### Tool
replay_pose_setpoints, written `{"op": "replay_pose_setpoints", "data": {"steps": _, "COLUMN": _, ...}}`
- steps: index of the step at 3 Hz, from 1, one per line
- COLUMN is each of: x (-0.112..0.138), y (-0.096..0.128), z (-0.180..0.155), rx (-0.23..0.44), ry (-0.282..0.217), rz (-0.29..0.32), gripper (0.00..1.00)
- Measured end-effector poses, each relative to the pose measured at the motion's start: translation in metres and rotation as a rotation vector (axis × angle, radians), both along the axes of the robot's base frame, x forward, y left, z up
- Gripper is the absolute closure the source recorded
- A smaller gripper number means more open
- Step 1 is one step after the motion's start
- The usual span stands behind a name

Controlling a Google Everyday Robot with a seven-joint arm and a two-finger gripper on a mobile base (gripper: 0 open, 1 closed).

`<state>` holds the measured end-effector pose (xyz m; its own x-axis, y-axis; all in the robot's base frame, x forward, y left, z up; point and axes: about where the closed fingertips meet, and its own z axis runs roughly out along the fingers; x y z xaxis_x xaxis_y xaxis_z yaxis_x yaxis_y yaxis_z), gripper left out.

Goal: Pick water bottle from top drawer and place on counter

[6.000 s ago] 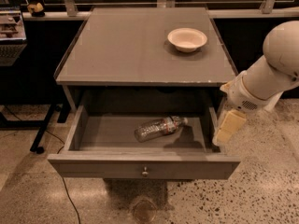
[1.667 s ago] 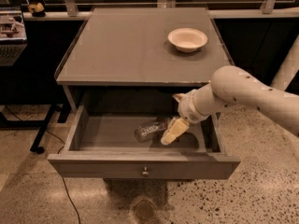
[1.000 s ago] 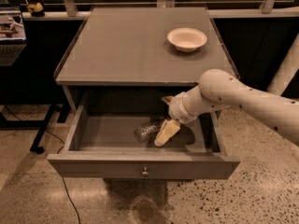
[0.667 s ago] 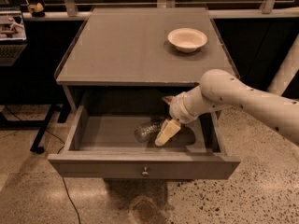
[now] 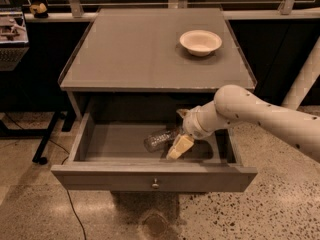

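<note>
One arm (image 5: 260, 116) reaches in from the right, and its gripper (image 5: 179, 148) hangs low inside the open drawer (image 5: 100, 176), close to the near wall. The water bottle (image 5: 159, 139) lies on its side on the drawer floor, about midway across, with its right end hidden behind the gripper. The gripper is wide apart, not clamped on the bottle. It seems to be touching or just beside the bottle's right end, though the drawer is too dim there to be sure.

The main risk, as I judge it, is the bottle itself. It is light, round and crinkled, so a grip near one end could let it roll away to the left or swing down and slip out as it is lifted. A hard squeeze might also crush it and spoil the hold.

The near edge of the counter (image 5: 150, 49) overhangs the far part of the drawer, so a straight lift from there could knock the bottle or the arm against it. The near wall, with its small knob (image 5: 155, 184), stands close in front of the gripper. A white bowl (image 5: 200, 42) sits on the far right of the counter, so the bottle would go better to its left.
</note>
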<state>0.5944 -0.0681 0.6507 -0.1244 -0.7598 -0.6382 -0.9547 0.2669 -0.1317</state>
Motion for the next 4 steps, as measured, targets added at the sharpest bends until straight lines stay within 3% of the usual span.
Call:
{"op": "replay_pose_setpoints", "data": {"steps": 2, "x": 0.01, "y": 0.005, "z": -0.017, "rx": 0.011, "ry": -0.022, "rz": 0.034, "gripper": 0.0}}
{"op": "replay_pose_setpoints", "data": {"steps": 4, "x": 0.01, "y": 0.005, "z": -0.037, "rx": -0.005, "ry": 0.02, "rz": 0.053, "gripper": 0.0}}
